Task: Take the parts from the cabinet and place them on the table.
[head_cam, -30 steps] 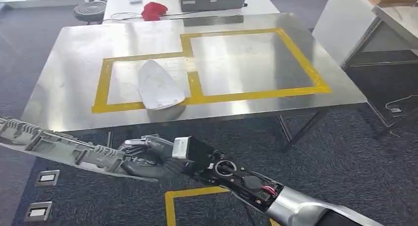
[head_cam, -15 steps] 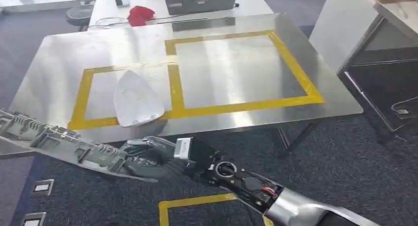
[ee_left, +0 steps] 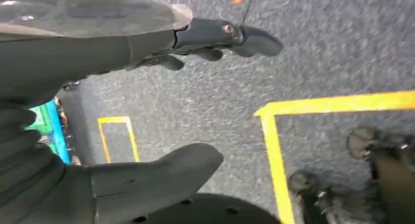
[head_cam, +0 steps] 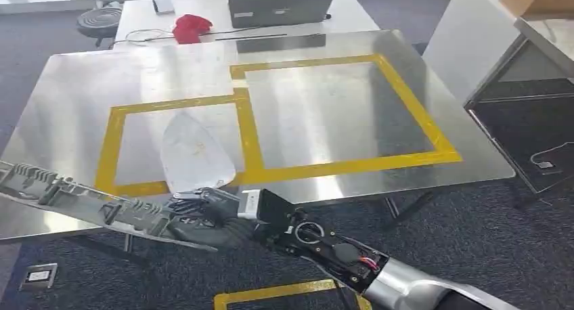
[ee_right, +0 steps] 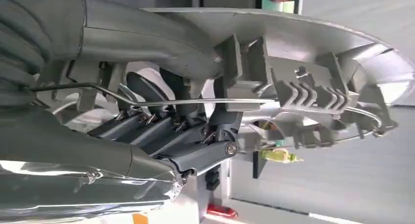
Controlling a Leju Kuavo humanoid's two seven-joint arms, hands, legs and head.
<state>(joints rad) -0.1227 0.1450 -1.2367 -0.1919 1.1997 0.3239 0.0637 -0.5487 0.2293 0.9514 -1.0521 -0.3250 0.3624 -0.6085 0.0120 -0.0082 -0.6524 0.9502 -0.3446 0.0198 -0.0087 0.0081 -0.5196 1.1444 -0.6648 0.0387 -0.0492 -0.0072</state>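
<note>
Ribbed grey plastic part (head_cam: 88,205), long and narrow, carried level just short of the steel table (head_cam: 68,86), probably so it can slide flat onto the top. White shell-shaped part (head_cam: 196,153) already lying inside the left yellow-taped box (head_cam: 108,144). Right hand (head_cam: 203,215) wrapped around the ribbed part's near end, arm reaching leftward. Left hand (ee_left: 147,101) hanging over carpet, thumb and fingers apart, holding nothing.

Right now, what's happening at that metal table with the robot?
The right robot hand grips a long grey ribbed part at the near edge of the steel table. A pale teardrop-shaped part already lies in the left yellow-taped box. The left robot hand hangs open over the carpet, holding nothing.
</note>
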